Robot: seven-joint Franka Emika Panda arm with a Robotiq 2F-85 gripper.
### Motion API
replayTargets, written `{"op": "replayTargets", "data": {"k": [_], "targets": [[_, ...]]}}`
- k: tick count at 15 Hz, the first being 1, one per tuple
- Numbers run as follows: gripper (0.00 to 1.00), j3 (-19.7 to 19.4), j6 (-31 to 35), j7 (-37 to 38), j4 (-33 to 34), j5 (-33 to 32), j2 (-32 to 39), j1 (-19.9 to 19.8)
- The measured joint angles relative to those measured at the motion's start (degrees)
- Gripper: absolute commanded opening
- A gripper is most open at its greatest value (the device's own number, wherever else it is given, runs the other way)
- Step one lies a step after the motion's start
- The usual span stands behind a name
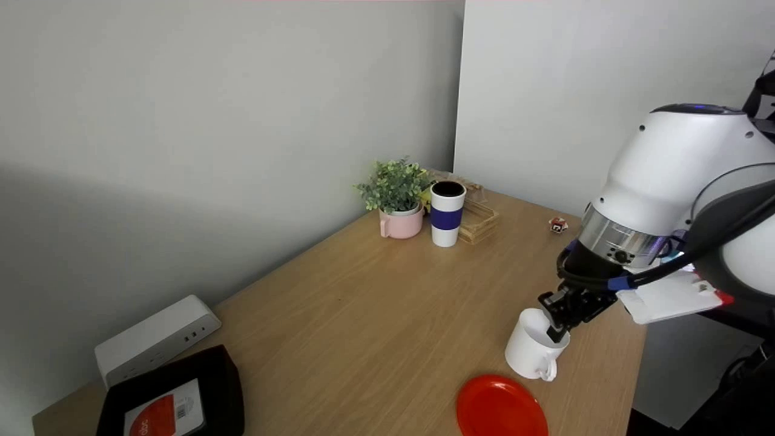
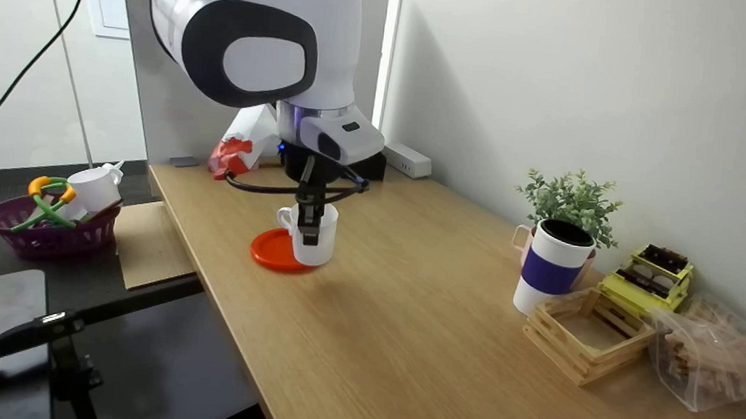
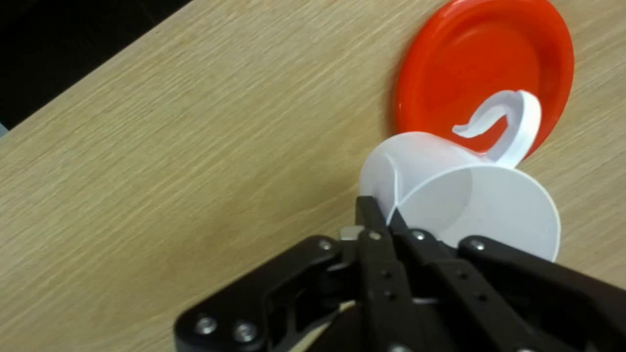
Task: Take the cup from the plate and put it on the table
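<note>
The white cup [image 1: 525, 354] hangs tilted beside the red plate [image 1: 501, 412], with its handle towards the plate. My gripper [image 1: 552, 333] is shut on the cup's rim, one finger inside the wall and one outside. In an exterior view the cup [image 2: 325, 239] appears above the wooden table [image 2: 403, 332] with a shadow under it, partly covering the plate [image 2: 268, 249]. The gripper [image 2: 310, 238] hides part of the cup there. In the wrist view the fingertips [image 3: 384, 212] pinch the wall of the cup [image 3: 503, 205]. The plate [image 3: 484, 63] lies bare behind the handle.
A white cup with a blue band [image 1: 446, 219], a potted plant [image 1: 396, 191] and a wooden crate [image 2: 589, 340] stand by the wall. A bag [image 2: 711, 356] lies beside the crate. A black tray [image 1: 233, 393] and a white power strip [image 1: 158, 339] are at the far end.
</note>
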Motion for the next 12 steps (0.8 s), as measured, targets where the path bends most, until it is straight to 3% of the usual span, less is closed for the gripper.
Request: {"op": "replayTargets", "data": {"k": [3,9,10,12], "targets": [[0.01,-0.5,0.0,0.4,0.3,3.3,0.5,0.2],[0.03,-4.9,-0.6,7.5,0.2,3.7,0.5,3.0],[0.06,-5.0,-1.0,8.6,0.2,3.7,0.5,3.2],[0.33,-4.9,-3.0,9.8,0.4,4.4,0.4,3.2]]}}
